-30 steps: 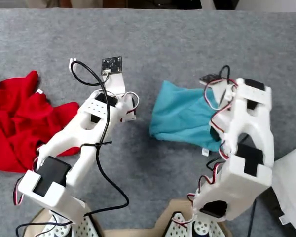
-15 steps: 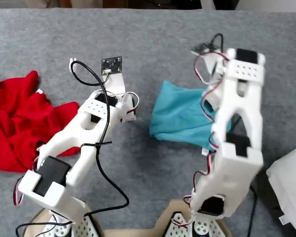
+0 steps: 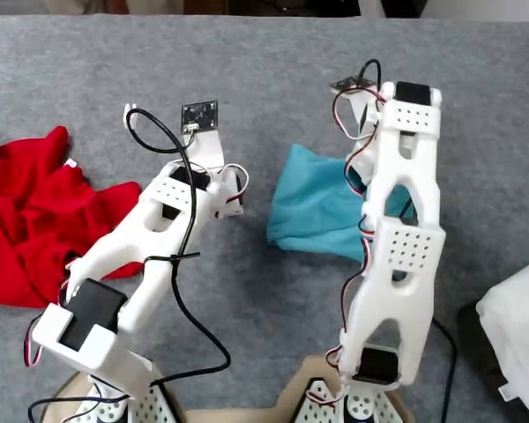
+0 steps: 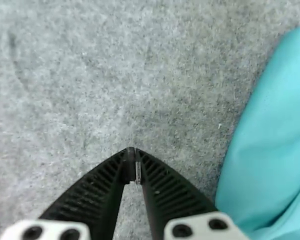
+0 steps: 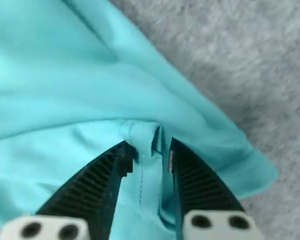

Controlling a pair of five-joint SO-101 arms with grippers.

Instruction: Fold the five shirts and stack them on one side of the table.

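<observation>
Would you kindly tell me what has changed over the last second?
The right arm stretched forward, away from its base, over the crumpled teal fabric shirt; its claw now stands part open around a fold of it. The left arm and the crumpled red fabric shirt stayed put.

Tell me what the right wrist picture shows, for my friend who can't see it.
The right gripper, part open, has a raised fold of a blue-green shirt between its two black ridged fingers. The shirt lies rumpled on a grey table, which shows past the shirt's edge.
</observation>
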